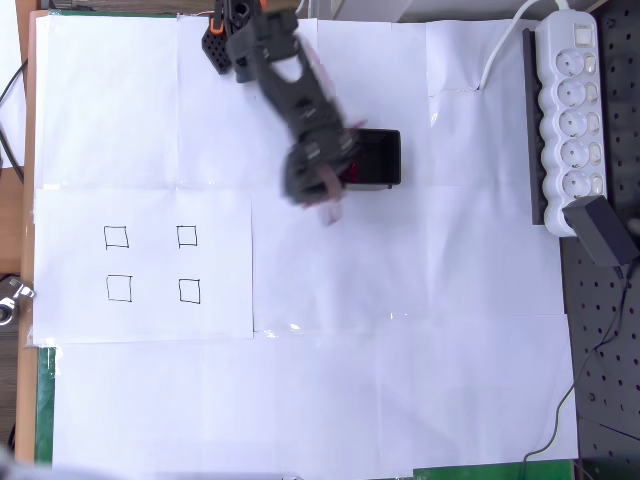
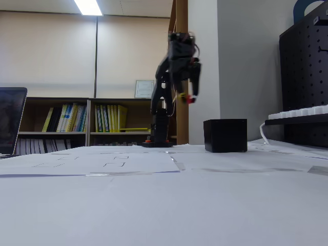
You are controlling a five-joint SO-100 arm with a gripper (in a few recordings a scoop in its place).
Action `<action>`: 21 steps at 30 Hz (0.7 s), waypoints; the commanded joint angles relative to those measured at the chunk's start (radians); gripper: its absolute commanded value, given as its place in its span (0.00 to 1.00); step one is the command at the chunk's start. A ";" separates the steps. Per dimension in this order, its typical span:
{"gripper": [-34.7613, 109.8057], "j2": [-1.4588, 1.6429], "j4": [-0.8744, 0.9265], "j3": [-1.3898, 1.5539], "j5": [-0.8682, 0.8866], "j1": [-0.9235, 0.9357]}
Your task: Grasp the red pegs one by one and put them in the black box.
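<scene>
We saw the gripper [image 2: 188, 97] raised well above the table [image 1: 400, 380], left of the black box [image 2: 225, 135] in the fixed view. A small red peg [image 2: 188, 98] showed at its blurred tip, apparently held; how wide the jaws stood we could not tell. From overhead, the arm [image 1: 290, 90] overlapped the box's left edge.

- From above, I see the arm [image 1: 285, 80] reaching from the top centre of the frame down and to the right.
- The gripper [image 1: 325, 195] is motion-blurred just left of the black box [image 1: 378, 158]; I cannot judge its jaws.
- Red shows inside the box.
- Four drawn squares [image 1: 150, 263] sit at centre left, on white paper [image 1: 320, 400].
- A power strip [image 1: 570, 120] lies at upper right.
</scene>
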 commanded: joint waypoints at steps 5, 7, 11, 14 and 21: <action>0.24 -0.064 -0.075 -0.170 -0.081 -0.267; 0.24 -0.034 -0.141 -0.265 -0.081 -0.276; 0.24 0.011 -0.227 -0.347 -0.081 -0.273; 0.29 0.020 -0.285 -0.449 -0.044 -0.273; 0.40 -0.012 -0.278 -0.380 -0.048 -0.265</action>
